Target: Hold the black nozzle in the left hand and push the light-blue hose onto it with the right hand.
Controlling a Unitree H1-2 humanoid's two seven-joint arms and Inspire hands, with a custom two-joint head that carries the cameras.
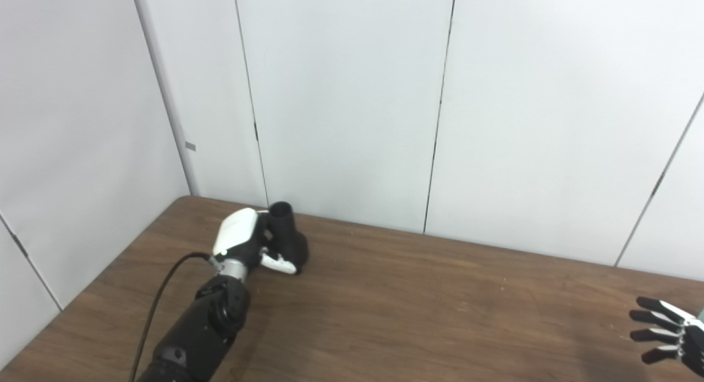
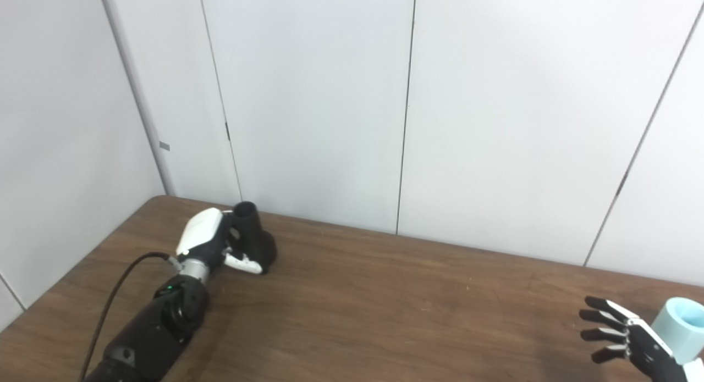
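Note:
The black nozzle (image 1: 290,231) stands upright on the brown table (image 1: 418,310) near the back left corner, its open mouth pointing up. My left hand (image 1: 242,240) is wrapped around it from the left, with the thumb lying across the nozzle's wide base. At the bottom right my right hand (image 2: 624,333) has its fingers spread and pointing left, holding nothing. In the right eye view the light-blue hose (image 2: 680,322) stands with its round open end up, just right of that hand; whether the two touch is not visible. The left eye view cuts the hose off.
White wall panels (image 1: 352,96) close off the table at the back and on the left. A black cable (image 1: 158,299) runs along my left forearm. A wide stretch of bare wood lies between the two hands.

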